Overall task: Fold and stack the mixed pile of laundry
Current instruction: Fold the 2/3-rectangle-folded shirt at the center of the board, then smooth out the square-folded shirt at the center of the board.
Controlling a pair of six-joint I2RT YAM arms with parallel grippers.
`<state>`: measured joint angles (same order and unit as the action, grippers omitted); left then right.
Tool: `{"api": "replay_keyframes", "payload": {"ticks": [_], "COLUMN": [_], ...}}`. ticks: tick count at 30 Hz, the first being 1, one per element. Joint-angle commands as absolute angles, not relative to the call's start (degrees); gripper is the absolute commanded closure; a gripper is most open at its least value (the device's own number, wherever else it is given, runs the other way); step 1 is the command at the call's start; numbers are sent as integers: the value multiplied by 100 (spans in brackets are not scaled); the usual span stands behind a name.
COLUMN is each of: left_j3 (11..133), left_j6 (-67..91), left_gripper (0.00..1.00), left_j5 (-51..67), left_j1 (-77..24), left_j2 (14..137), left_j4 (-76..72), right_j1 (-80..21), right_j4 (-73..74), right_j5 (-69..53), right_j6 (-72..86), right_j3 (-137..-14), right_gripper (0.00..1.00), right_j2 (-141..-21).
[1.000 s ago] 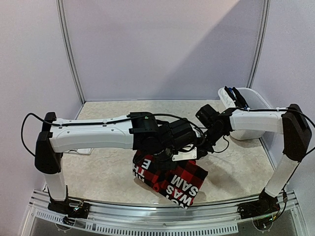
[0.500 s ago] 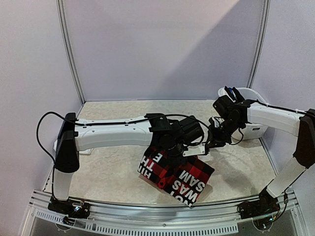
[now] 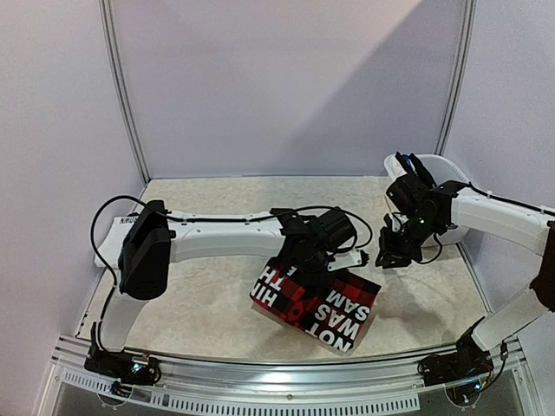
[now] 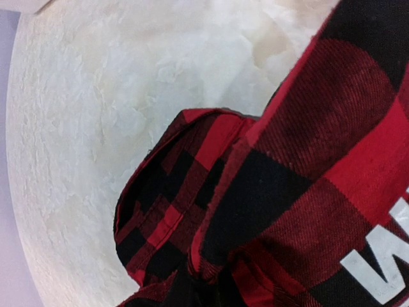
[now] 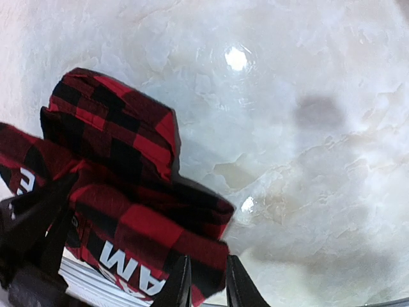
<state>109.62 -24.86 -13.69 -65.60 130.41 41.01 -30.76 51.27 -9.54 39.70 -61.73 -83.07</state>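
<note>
The red-black plaid garment with white lettering [image 3: 323, 303] lies partly folded on the table near the front edge. My left gripper [image 3: 314, 258] is down on its far edge. In the left wrist view the plaid cloth [image 4: 307, 160] fills the right and lower part of the frame and bunches together at the bottom middle, hiding the fingers. My right gripper [image 3: 388, 256] hangs to the right of the garment, apart from it. In the right wrist view its fingers [image 5: 181, 284] stand almost together, with the plaid [image 5: 121, 185] on the table behind them. The rest of the pile is dark pieces [image 3: 414, 165] in the tub.
A white plastic tub [image 3: 442, 173] stands at the back right by the wall. A flat white piece with black print [image 3: 115, 238] lies at the left edge, partly behind the left arm. Grey walls enclose the beige table [image 3: 199, 303] on three sides.
My left arm has stretched further right, dragging the plaid garment right. My right gripper has drawn away from the garment to the right.
</note>
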Motion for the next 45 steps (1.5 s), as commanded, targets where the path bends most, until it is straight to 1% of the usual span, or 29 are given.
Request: {"api": "replay_keyframes", "payload": {"ticks": [1, 12, 14, 17, 20, 23, 25, 29, 31, 34, 37, 39, 45], "left_j3": [11248, 11607, 11729, 12065, 12252, 12354, 12498, 12689, 12751, 12791, 12410, 11962, 9913], "left_j6": [-2294, -1716, -1491, -1040, -595, -335, -165, 204, 386, 653, 737, 741, 742], "left_gripper": [100, 100, 98, 91, 78, 57, 46, 32, 29, 28, 33, 37, 47], "left_j5": [-1166, -1329, -1397, -1554, -1677, -1815, -1865, -1913, -1885, -1714, -1323, -917, -57], "left_j1": [-6341, -6104, -6060, -5985, -5943, -5944, -5941, -5905, -5866, -5807, -5792, -5792, -5792], "left_j2": [13332, 14042, 14142, 14234, 14137, 13973, 13857, 13489, 13263, 12976, 12537, 12152, 11067], "left_j4": [3612, 3681, 3797, 4098, 4124, 4067, 4130, 4293, 4412, 4798, 5032, 5152, 4892], "right_j1": [-3059, -3062, -3062, -3059, -3063, -3067, -3063, -3060, -3073, -3111, -3244, -3418, -4291], "right_j4": [5221, 5191, 5168, 5152, 5070, 5001, 4980, 4899, 4741, 4368, 4125, 3934, 3033], "right_j5": [-870, -965, -973, -959, -966, -963, -937, -972, -1153, -1616, -1964, -2157, -2624], "right_j6": [4163, 4213, 4227, 4228, 4236, 4260, 4270, 4255, 4209, 4088, 3988, 3936, 3975], "right_j3": [-5998, -6003, -6018, -6073, -6096, -6112, -6135, -6132, -6097, -5958, -5760, -5607, -5218], "right_gripper": [81, 80, 80, 80, 80, 80, 80, 79, 78, 73, 71, 71, 70], "right_j2": [-8112, -8051, -8043, -8004, -7948, -7907, -7848, -7630, -7476, -7222, -7109, -7085, -7328]}}
